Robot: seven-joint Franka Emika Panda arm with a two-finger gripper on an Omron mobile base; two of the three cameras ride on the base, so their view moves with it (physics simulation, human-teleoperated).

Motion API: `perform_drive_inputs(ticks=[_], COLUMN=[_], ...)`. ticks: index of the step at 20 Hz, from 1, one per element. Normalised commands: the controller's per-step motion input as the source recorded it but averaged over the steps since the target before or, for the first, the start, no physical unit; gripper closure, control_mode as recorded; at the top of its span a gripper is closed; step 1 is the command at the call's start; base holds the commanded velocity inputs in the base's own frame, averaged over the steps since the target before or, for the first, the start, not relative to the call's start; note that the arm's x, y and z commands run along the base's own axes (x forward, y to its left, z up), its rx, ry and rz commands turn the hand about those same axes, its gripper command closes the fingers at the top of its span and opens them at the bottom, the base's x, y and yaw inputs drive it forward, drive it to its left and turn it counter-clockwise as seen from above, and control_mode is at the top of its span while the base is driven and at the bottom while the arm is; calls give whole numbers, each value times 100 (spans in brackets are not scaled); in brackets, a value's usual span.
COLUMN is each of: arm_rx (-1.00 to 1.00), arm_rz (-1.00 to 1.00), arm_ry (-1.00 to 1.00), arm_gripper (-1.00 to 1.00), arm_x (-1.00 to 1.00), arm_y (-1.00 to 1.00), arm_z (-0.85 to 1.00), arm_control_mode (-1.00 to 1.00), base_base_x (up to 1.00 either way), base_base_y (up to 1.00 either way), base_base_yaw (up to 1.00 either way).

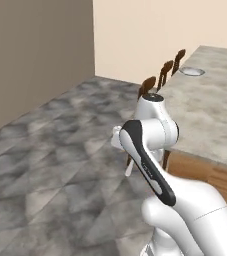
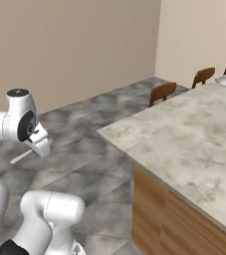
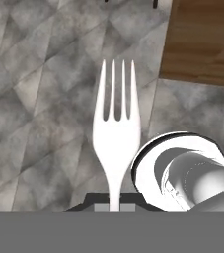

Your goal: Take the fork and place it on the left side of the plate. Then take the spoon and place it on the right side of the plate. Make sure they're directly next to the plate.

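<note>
Holding the fork (image 3: 115, 143) by its handle, the gripper (image 3: 114, 203) is clamped shut on it, and in the hand view the tines point straight up toward 12 o'clock over the grey stone floor (image 3: 39, 113). Same fork pokes out as a pale sliver below the hand in the right base view, angled down toward 8 o'clock, well off the counter (image 2: 194, 144). In the left base view it's a thin white strip hanging at roughly 6 o'clock from the wrist.

The plate (image 1: 192, 71) sits way off at the far end of the counter, up at 1 o'clock in the left base view, well apart from the fork. Three brown stools (image 1: 164, 70) line that counter edge. Can't really make out a spoon near the plate, it's too small at that range.
</note>
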Motion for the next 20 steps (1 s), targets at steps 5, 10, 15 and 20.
perform_drive_inputs(ticks=[5, 10, 15, 20], arm_rx=[0, 0, 0, 0], arm_rz=[0, 0, 0, 0], arm_ry=[0, 0, 0, 0], arm_gripper=[100, 100, 100, 100], arm_x=[0, 0, 0, 0], arm_y=[0, 0, 0, 0], arm_z=[0, 0, 0, 0], arm_control_mode=[100, 100, 100, 100], base_base_x=[84, 83, 79, 77], base_base_y=[41, 38, 40, 41], base_base_yaw=[-20, -25, -27, -28])
